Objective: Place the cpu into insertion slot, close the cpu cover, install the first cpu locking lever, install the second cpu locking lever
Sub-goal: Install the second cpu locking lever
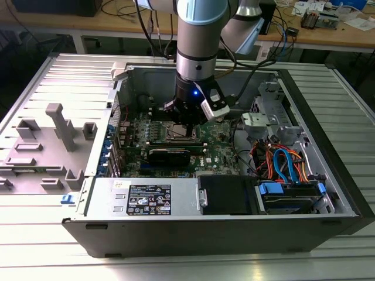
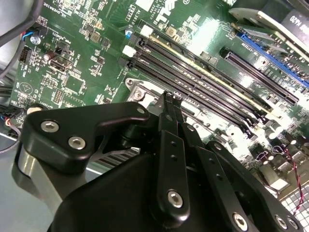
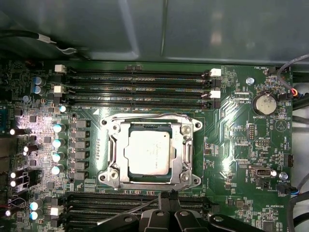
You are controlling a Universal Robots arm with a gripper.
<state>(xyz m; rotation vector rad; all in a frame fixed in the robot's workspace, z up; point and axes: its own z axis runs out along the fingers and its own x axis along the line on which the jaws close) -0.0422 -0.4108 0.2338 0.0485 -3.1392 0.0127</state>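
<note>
The cpu (image 3: pixel 147 153) lies flat in the insertion slot (image 3: pixel 194 181), its dull silver top facing up. The cpu cover (image 3: pixel 115 147) lies down around it as a shiny frame. A thin wire locking lever (image 3: pixel 126 211) slants from the socket's near side up to my fingertips. My gripper (image 3: pixel 166 197) hangs just over that edge of the socket with its black fingers (image 2: pixel 169 125) pressed together. They do not pinch the lever. In the exterior view the gripper (image 1: pixel 190 120) stands low inside the open computer case, right over the socket (image 1: pixel 176 132).
Long black memory slots (image 3: pixel 140 84) run on both sides of the socket. A power supply (image 1: pixel 146 196), a black drive box (image 1: pixel 228 193) and cables (image 1: pixel 281 161) fill the case's near side. A grey fixture (image 1: pixel 58 126) stands on the exterior view's left.
</note>
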